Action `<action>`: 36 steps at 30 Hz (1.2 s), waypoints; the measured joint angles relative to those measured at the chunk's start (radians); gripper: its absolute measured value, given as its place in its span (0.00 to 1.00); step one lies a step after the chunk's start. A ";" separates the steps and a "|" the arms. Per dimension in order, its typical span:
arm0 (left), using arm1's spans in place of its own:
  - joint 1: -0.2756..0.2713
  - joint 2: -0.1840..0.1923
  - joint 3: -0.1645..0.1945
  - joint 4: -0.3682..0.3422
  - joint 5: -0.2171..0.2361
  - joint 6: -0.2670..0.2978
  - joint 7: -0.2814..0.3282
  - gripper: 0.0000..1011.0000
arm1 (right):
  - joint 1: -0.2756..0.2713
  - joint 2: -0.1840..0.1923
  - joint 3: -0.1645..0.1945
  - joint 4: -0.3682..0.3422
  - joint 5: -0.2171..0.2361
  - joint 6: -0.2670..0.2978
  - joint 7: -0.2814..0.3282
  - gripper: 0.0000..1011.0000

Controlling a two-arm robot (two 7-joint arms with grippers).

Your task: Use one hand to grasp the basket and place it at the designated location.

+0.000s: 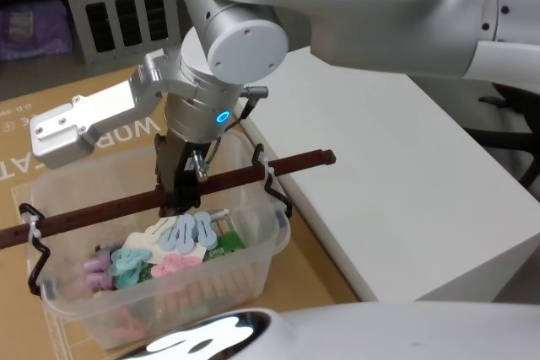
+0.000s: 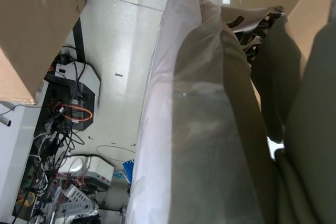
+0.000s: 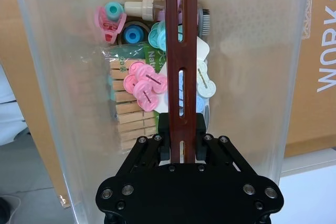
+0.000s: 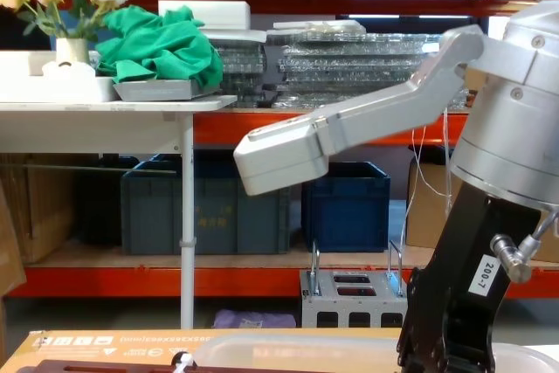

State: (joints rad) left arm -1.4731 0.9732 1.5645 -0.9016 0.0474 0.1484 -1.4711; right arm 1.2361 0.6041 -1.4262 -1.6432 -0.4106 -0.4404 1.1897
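- Reaching in from the right over the white counter (image 1: 405,174), the right gripper (image 1: 179,196) points straight down into the basket (image 1: 240,280).
- We see the basket at the lower left of the head view, just beside the counter's near edge and over a brown cardboard sheet (image 1: 17,166).
- We cannot tell whether its bottom rests on the sheet or hangs just above it.
- A dark red-brown handle (image 1: 253,174) spans the open top from end to end, tied with white zip ties (image 1: 268,170) to black wire brackets on the rim.
- In the right wrist view the black fingers (image 3: 164,129) are clenched on this handle, one on each flat side and both touching it, with the slotted bar running out between them.
- The grip sits near the middle of the bar's length, with about as much bar showing on either side of it in the head view.
- Below the fingers, inside the basket, we make out pink clips (image 3: 144,85), a row of wooden pegs (image 3: 128,116) and pale blue clips (image 1: 187,232), all lying on the bottom and well apart from the fingertips.
- From the chest view the gripper shows at the lower right, with the basket's pale rim at the bottom edge.
- Behind it a grey box (image 4: 354,294) stands on the floor, and blue crates (image 4: 345,203) sit on the shelf.
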 joint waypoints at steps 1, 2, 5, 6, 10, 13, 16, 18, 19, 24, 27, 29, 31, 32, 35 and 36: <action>0.000 0.000 0.000 0.000 0.000 0.000 0.000 0.00 | 0.001 0.003 0.003 -0.001 0.004 -0.001 0.000 0.24; 0.000 0.000 0.000 0.000 0.000 0.000 0.000 0.00 | 0.001 0.003 0.003 -0.001 0.004 -0.001 0.000 0.24; 0.000 0.000 0.000 0.000 0.000 0.000 0.000 0.00 | 0.004 0.012 0.011 -0.006 0.015 -0.004 0.000 0.24; 0.000 0.000 0.000 0.000 0.000 0.000 0.000 0.00 | 0.007 0.017 0.016 -0.010 0.023 -0.008 0.000 0.24; 0.000 0.000 0.000 0.000 0.000 0.000 0.000 0.00 | 0.014 0.034 0.031 -0.026 0.043 -0.015 0.002 0.24; 0.000 0.000 0.000 0.000 0.000 0.000 0.000 0.00 | 0.022 0.049 0.045 -0.040 0.063 -0.016 0.005 0.24; 0.000 0.000 0.000 0.000 0.000 0.000 0.000 0.00 | 0.027 0.060 0.056 -0.047 0.077 -0.016 0.008 0.24; 0.000 0.000 0.000 0.000 0.000 0.000 0.000 0.00 | 0.034 0.071 0.070 -0.050 0.094 -0.012 0.013 0.24; 0.000 0.000 0.000 0.000 0.000 0.000 0.000 0.00 | 0.037 0.074 0.075 -0.050 0.100 -0.010 0.015 0.24; 0.000 0.000 0.000 0.000 0.000 0.000 0.000 0.00 | 0.053 0.101 0.113 -0.047 0.144 0.010 0.026 0.24; 0.000 0.000 0.000 0.000 0.000 0.000 0.000 0.00 | 0.062 0.119 0.136 -0.042 0.167 0.024 0.034 0.24; 0.000 0.000 0.000 0.000 0.000 0.000 0.000 0.00 | 0.065 0.128 0.148 -0.039 0.178 0.034 0.039 0.24; 0.000 0.000 0.000 0.000 0.000 0.000 0.000 0.00 | 0.072 0.146 0.171 -0.033 0.195 0.056 0.047 0.24; 0.000 0.000 0.000 0.000 0.000 0.000 0.000 0.00 | 0.074 0.150 0.176 -0.031 0.199 0.063 0.050 0.24; 0.000 0.000 0.000 0.000 0.000 0.000 0.000 0.00 | 0.078 0.160 0.190 -0.022 0.209 0.080 0.058 0.24; 0.000 0.000 0.000 0.000 0.000 0.000 0.000 0.00 | 0.082 0.168 0.199 -0.015 0.212 0.093 0.063 0.24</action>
State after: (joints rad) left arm -1.4732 0.9732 1.5645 -0.9016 0.0474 0.1484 -1.4710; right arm 1.3179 0.7717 -1.2271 -1.6577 -0.1986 -0.3478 1.2530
